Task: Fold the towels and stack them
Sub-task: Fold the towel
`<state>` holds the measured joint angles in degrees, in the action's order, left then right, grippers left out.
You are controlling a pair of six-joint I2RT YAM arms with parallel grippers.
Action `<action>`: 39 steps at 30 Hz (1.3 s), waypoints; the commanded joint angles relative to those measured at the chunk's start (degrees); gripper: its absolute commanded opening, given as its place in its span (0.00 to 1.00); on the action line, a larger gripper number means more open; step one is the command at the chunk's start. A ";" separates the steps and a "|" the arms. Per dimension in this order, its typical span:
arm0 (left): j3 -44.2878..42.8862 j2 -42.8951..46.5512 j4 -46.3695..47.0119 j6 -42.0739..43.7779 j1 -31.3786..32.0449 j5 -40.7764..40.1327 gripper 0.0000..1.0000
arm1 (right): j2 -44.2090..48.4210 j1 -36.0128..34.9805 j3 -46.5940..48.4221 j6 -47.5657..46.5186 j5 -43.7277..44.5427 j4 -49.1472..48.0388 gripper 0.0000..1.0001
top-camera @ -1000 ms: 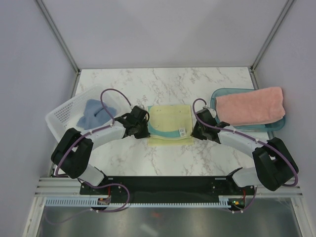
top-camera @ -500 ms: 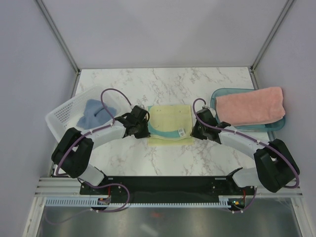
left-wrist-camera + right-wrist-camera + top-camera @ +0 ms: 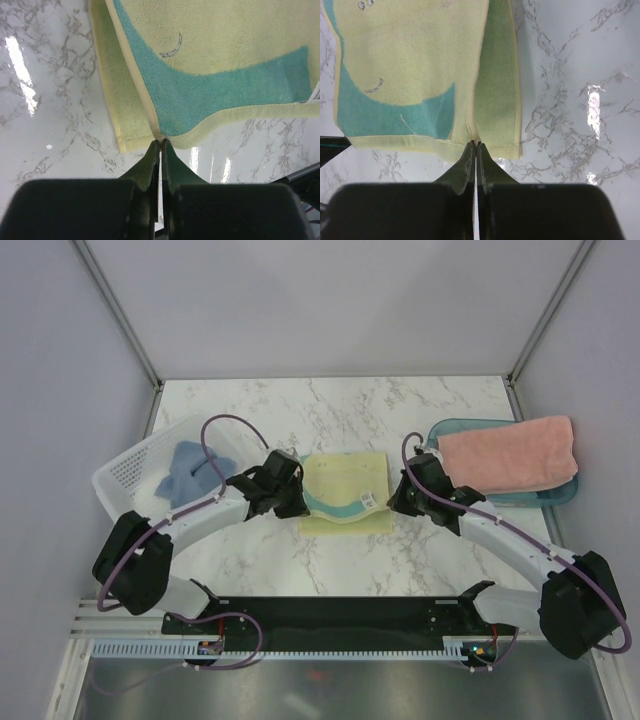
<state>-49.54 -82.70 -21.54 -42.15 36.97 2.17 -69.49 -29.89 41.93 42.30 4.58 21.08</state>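
Note:
A pale-yellow-and-teal towel [image 3: 345, 490] lies in the middle of the marble table. My left gripper [image 3: 298, 502] is shut on the near left corner of its top layer [image 3: 159, 135], lifted a little off the layer beneath. My right gripper [image 3: 392, 500] is shut on the near right corner [image 3: 476, 141] in the same way. A folded salmon-pink towel [image 3: 508, 455] rests on the teal tray [image 3: 560, 495] at the right. A small blue-grey towel [image 3: 190, 470] sits crumpled in the white basket [image 3: 125, 472] at the left.
Grey walls enclose the table on three sides. Purple cables loop over both arms. The black base plate [image 3: 340, 615] runs along the near edge. Bare marble [image 3: 330, 410] lies beyond the yellow towel.
Both grippers have lifted and moved slightly away from me with the yellow towel's near corners. The right gripper closed on its corner about a second ago.

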 commanded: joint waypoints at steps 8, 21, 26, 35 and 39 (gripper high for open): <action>7.08 1.49 -0.87 -0.12 3.11 -0.85 0.02 | 3.32 -0.08 -10.29 1.03 -1.85 -3.76 0.00; 6.74 -1.24 -1.05 0.93 3.20 -4.89 0.02 | 0.68 -0.17 -13.37 1.73 -2.56 -7.89 0.00; 5.95 -2.29 -1.05 1.37 3.20 -5.34 0.02 | -0.99 0.00 -14.42 1.90 -2.56 -10.35 0.00; 2.18 0.52 -5.26 2.42 3.20 -5.42 0.36 | -0.03 -0.26 -11.79 1.20 -1.59 -4.84 0.29; -4.76 0.61 -10.53 4.70 2.93 -8.57 0.43 | 2.08 -0.17 -6.18 0.41 -0.71 1.58 0.39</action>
<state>-48.03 -84.05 -28.73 -40.56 39.99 -2.28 -69.91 -30.04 30.48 43.57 2.00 17.26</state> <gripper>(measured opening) 0.419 0.371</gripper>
